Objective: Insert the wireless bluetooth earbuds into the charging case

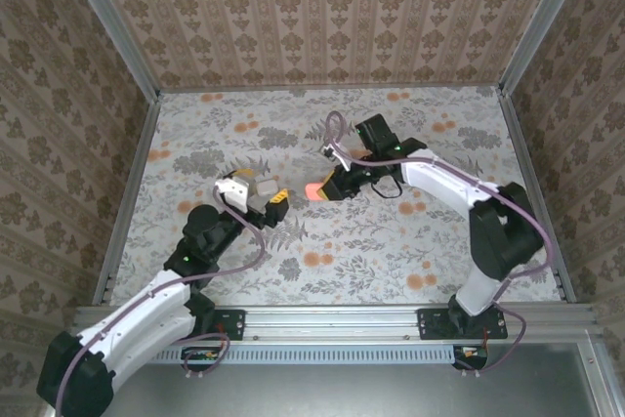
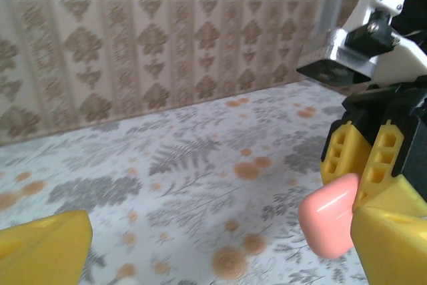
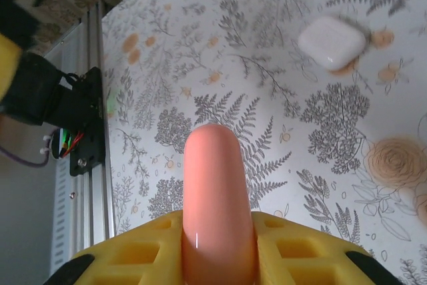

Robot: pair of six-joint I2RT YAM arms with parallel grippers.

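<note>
Right gripper of mine is pinching the pink charging case between its yellow fingers, the jaws drawn in snug on both flanks so that the case's rounded end is jutting out ahead of them, above the flower-patterned table. Seen from overhead, the case is hanging over the middle of the table, just past the tip of my left gripper, which is reaching in from the near left.

My left gripper is standing wide open, its two yellow fingers sitting at opposite bottom corners of the left wrist view with nothing clasped between them. The pink case is showing right beside the inner edge of the finger on that view's right side; whether the two are touching I cannot tell.

Ahead of my right gripper, a white case is lying flat on the table, well apart from the pink one and partly covering an orange flower blotch. Neither case is showing its inside, so whether the earbuds are sitting in one of them I cannot tell
</note>
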